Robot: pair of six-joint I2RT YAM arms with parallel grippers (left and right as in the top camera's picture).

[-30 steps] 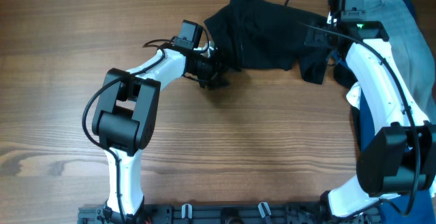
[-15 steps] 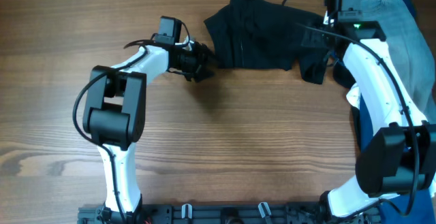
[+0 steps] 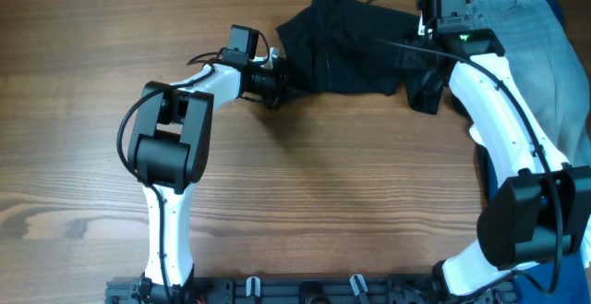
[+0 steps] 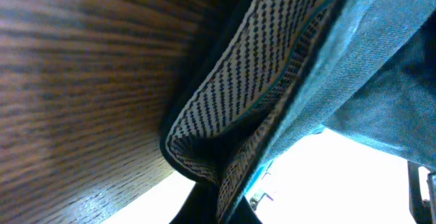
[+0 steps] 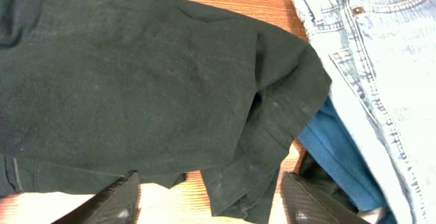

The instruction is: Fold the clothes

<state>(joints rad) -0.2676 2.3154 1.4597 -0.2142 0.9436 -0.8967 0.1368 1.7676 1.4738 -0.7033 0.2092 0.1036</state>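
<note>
Left jaws shifted right, pinching black garment edge; right jaws spread; long axis left-right.

free: table front | obstacle: jeans beside black garment

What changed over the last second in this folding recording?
The left fingers pulled back leftward from the lower left corner of the black garment. They then returned to its left edge and shut on the hem. The right fingers shifted left above the garment's right side and remain apart. The garment stayed bunched at the far side of the table, and the jeans did not move.
</note>
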